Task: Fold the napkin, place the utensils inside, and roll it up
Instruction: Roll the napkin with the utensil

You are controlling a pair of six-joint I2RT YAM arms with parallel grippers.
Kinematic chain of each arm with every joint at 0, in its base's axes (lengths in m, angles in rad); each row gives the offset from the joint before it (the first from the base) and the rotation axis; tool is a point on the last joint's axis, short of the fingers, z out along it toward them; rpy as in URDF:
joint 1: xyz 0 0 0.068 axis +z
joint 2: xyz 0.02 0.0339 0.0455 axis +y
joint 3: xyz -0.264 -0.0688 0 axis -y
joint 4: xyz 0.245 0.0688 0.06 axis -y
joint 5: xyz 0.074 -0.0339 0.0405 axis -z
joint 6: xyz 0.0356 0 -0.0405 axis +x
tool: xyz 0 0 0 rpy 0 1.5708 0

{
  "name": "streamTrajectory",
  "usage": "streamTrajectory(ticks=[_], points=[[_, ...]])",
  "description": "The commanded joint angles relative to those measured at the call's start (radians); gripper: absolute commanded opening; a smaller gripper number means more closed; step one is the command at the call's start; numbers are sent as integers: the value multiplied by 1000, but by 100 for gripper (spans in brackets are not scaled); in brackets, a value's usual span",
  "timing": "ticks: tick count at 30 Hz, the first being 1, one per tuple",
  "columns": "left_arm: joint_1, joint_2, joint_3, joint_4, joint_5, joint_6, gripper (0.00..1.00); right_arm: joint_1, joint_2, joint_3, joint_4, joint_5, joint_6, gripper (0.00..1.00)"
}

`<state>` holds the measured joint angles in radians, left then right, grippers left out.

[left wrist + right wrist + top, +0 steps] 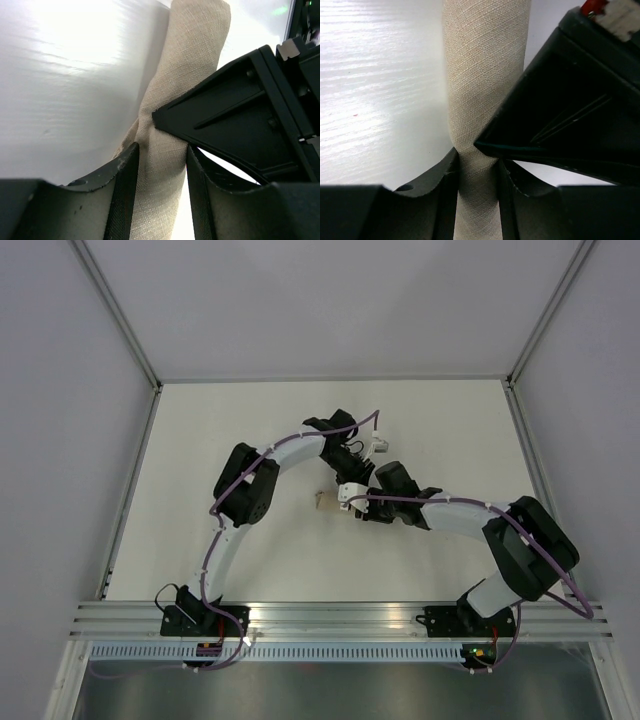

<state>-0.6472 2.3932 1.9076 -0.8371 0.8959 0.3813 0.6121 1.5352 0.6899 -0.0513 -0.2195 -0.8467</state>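
The tan-beige woven cloth napkin (180, 100) already forms a tight, narrow tube, so the folding and most of the rolling look done. The black stick-like utensils show in no view. They may be wrapped inside, but the pictures cannot confirm it. What seems left is at most a final tuck or tightening of the roll, then letting go.

The roll lies near the middle of the white worktop (220, 440), with only a short pale end (326, 502) showing from overhead where the two wrists meet. The left jaws are opening around the napkin: their dark, finely ribbed pads (127, 200) stand at both flanks and a gap shows beside the cloth. The right jaws grasp it, the tube (480, 75) pinching to a waist where they close on it. In each wrist view a black, wedge-shaped hard plastic finger (235, 115) from the opposite arm touches the roll just beyond.

The fabric is matte, with a visible linen-like crosshatch weave and no pattern. It is soft enough to dent under pressure yet holds a rounded cylinder. The worktop is smooth and faintly grained, and it glares under the light.
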Motion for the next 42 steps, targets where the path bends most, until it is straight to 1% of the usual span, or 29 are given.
streamTrajectory(ticks=[1, 7, 9, 11, 14, 15, 16, 21, 25, 27, 31, 35, 39, 40, 42], points=[[37, -124, 4, 146, -12, -97, 48, 6, 46, 42, -114, -14, 49, 36], [84, -210, -48, 289, -67, -211, 48, 0, 106, 123, -199, -27, 116, 36], [104, -247, -74, 349, -127, -260, 48, -15, 134, 163, -229, -38, 153, 36], [121, -273, -111, 407, -158, -307, 48, -23, 155, 189, -245, -41, 182, 36], [156, -333, -153, 456, -230, -355, 47, -46, 209, 258, -292, -61, 247, 36], [165, -350, -188, 492, -248, -405, 47, -52, 242, 298, -321, -78, 264, 36], [181, -386, -205, 507, -283, -423, 47, -67, 259, 319, -334, -84, 282, 36], [210, -486, -320, 546, -389, -542, 46, -109, 385, 469, -390, -109, 428, 36], [212, -557, -399, 538, -497, -591, 47, -132, 474, 575, -424, -133, 529, 36], [212, -589, -442, 535, -512, -608, 47, -138, 522, 631, -438, -149, 584, 36], [212, -611, -505, 536, -577, -653, 47, -140, 588, 704, -444, -178, 675, 36], [212, -600, -576, 610, -595, -711, 47, -141, 647, 758, -423, -208, 764, 36], [210, -556, -604, 667, -643, -768, 47, -140, 671, 773, -375, -237, 844, 36], [210, -549, -607, 676, -653, -786, 47, -140, 675, 774, -365, -245, 903, 36], [212, -539, -611, 700, -689, -802, 47, -140, 689, 770, -323, -256, 942, 36]])
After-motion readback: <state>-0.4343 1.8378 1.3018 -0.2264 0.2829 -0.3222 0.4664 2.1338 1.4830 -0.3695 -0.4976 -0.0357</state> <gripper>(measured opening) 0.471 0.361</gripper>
